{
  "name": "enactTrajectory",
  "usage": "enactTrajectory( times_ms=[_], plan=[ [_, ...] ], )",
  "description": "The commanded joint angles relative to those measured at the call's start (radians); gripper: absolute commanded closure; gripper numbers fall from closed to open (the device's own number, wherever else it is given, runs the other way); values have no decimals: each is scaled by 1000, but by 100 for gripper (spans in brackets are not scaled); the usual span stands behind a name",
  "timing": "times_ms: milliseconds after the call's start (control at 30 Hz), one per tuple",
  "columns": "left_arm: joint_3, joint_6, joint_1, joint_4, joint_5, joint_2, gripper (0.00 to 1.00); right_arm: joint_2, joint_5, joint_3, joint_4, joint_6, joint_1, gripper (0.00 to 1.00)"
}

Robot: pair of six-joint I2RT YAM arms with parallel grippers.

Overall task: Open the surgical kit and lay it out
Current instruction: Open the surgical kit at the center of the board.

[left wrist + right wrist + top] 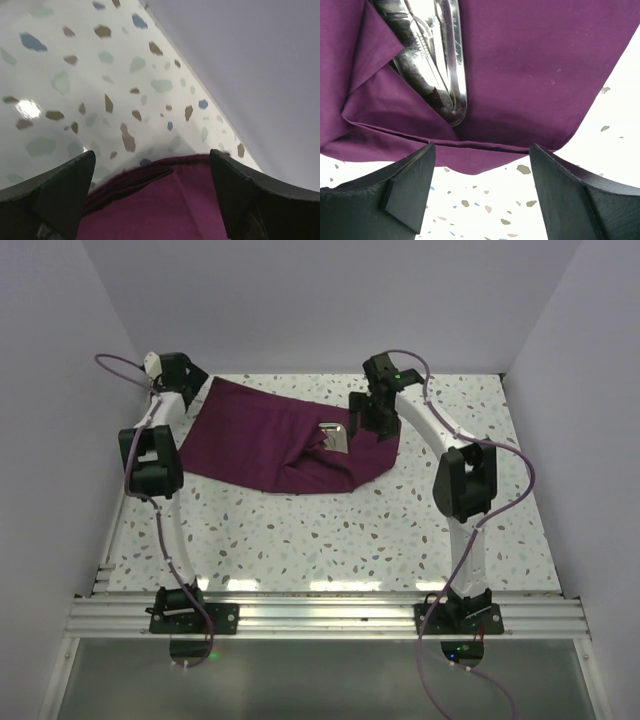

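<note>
Jaws on both arms gape above opposite ends of the cloth wrap (pixel 250 435).

Bright, even overhead light, soft shadows. Left wrist view: a glare patch on the table (pixel 60 60) at 9 o'clock. Right wrist view: the tray (pixel 454 55) glints at 12 o'clock, and bare table washes out white at 3 o'clock.

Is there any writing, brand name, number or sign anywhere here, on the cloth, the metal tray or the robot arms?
None can be read in any view.
The purple cloth is plain, the steel tray shows only reflections, and the speckled table bears no print.
Any marking on the left arm or right arm is too small to tell.
</note>
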Motion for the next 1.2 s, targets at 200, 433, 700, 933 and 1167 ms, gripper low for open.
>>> enactTrajectory(
  times_ms=[200, 433, 700, 933, 1167],
  plan=[
    [62, -17, 64, 28, -56, -160, 0, 6, -182, 89, 47, -18, 5, 20],
    [-236, 24, 52, -27, -58, -351, 0, -46, -443, -77, 188, -23, 21, 8],
    [-525, 84, 9, -38, -27, -506, 0, 47, -417, -35, 178, -46, 82, 2],
    [-603, 147, -3, -56, -15, -603, 0, 185, -371, 154, 142, -58, 94, 1],
    [-671, 161, -2, -29, -9, -660, 0, 231, -318, 157, 112, -93, 137, 3]
  ],
)
